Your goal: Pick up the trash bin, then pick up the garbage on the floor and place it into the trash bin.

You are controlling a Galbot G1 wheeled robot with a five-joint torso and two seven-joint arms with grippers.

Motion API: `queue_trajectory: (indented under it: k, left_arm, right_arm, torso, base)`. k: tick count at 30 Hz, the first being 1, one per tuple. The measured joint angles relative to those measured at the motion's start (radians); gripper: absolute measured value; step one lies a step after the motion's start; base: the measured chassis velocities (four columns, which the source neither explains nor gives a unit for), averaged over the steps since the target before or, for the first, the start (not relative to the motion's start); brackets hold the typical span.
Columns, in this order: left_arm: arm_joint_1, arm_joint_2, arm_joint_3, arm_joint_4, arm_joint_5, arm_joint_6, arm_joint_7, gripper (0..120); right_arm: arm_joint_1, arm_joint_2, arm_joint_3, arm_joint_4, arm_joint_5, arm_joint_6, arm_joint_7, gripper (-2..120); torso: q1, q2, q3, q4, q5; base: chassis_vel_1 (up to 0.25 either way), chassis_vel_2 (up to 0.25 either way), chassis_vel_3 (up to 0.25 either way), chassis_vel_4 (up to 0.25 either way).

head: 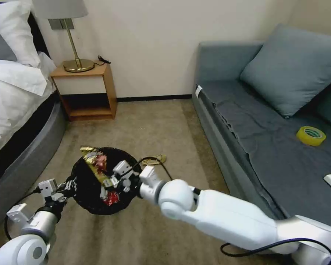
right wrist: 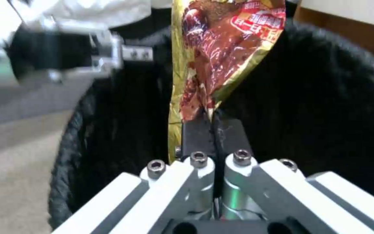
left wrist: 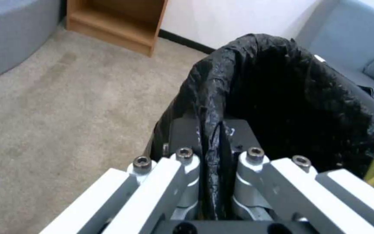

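The trash bin [head: 88,191] sits at lower centre-left of the head view, above the floor [head: 143,125]. The left gripper [head: 68,186] is at the bin's left rim; in the left wrist view the left gripper [left wrist: 211,143] is clamped on the bin's [left wrist: 291,97] rim. The right gripper [head: 112,180] is over the bin's mouth, gripping a snack wrapper [head: 95,163] that reaches toward the far rim. A crumpled paper [head: 156,159] lies on the floor just right of the bin. Bed [head: 14,103] at left, nightstand [head: 86,92] upper left carrying a lamp [head: 71,36], sofa [head: 276,140] at right bearing a tape roll [head: 311,135].
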Motion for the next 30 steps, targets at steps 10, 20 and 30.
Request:
queue_trajectory:
  k: [10, 20, 30]
  left_arm:
    - [0.010, -0.013, -0.004, -0.027, -0.002, 0.003, 0.000, 5]
    - [0.014, -0.011, -0.013, -0.038, -0.003, 0.011, -0.005, 5]
    - [0.004, -0.012, -0.021, -0.020, 0.012, 0.007, -0.005, 5]
  right_arm:
    - [-0.031, -0.063, 0.029, 0.037, -0.001, -0.075, 0.001, 28]
    - [-0.077, -0.102, 0.088, 0.083, -0.087, -0.063, 0.031, 65]
    - [-0.270, -0.213, 0.326, 0.198, -0.347, 0.080, 0.111, 99]
  torso:
    - [0.000, 0.000, 0.000, -0.0002, 0.0001]
    - [0.000, 0.000, 0.000, 0.0000, 0.0003]
    - [0.000, 0.000, 0.000, -0.0001, 0.0002]
  base:
    - [0.000, 0.000, 0.000, 0.000]
    - [0.000, 0.000, 0.000, 0.000]
    - [0.000, 0.000, 0.000, 0.000]
